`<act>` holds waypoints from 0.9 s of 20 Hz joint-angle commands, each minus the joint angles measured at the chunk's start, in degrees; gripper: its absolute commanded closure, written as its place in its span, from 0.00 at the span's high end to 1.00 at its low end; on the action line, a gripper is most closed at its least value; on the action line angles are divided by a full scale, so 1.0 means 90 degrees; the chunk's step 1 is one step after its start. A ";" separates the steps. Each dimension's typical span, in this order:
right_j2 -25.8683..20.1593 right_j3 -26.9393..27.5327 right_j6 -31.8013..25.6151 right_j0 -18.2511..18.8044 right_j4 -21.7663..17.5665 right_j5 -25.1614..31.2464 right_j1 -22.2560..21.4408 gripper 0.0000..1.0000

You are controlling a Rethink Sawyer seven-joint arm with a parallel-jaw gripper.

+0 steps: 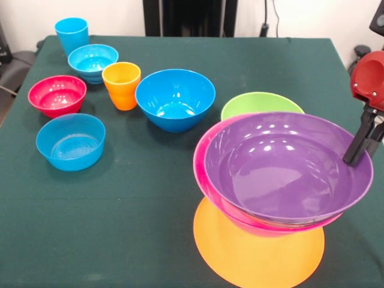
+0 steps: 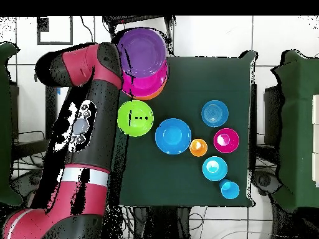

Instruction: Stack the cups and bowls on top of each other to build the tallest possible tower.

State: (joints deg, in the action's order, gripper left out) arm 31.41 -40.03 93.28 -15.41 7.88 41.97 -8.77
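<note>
The purple bowl (image 1: 282, 171) is held in the air over the pink bowl (image 1: 204, 159), above the orange bowl (image 1: 252, 255), which lies as a flat round base at the table's near right. My gripper (image 1: 357, 155) reaches in from the right and straddles the purple bowl's right rim, shut on it. The green bowl (image 1: 261, 103) stands just behind the stack. The large blue bowl (image 1: 175, 99) is mid-table. The orange cup (image 1: 122, 85) and the light blue cup (image 1: 72, 35) stand upright at the left.
A red bowl (image 1: 57, 95) and two small light blue bowls (image 1: 92, 62) (image 1: 71, 141) sit at the left. In the overhead view my arm (image 2: 93, 124) runs along the table's left edge beside the green bowl (image 2: 136, 118).
</note>
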 commanded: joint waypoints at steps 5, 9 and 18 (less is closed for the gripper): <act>-0.0484 0.0101 0.0170 -0.0016 -0.0279 0.0486 0.0176 0.00; -0.0485 0.0076 0.0159 -0.0015 -0.0284 0.0498 0.0159 0.00; -0.0466 -0.0129 0.0225 -0.0075 -0.0335 0.0376 0.0074 0.00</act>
State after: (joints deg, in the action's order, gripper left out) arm 31.41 -39.97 93.28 -15.41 7.78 41.97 -8.76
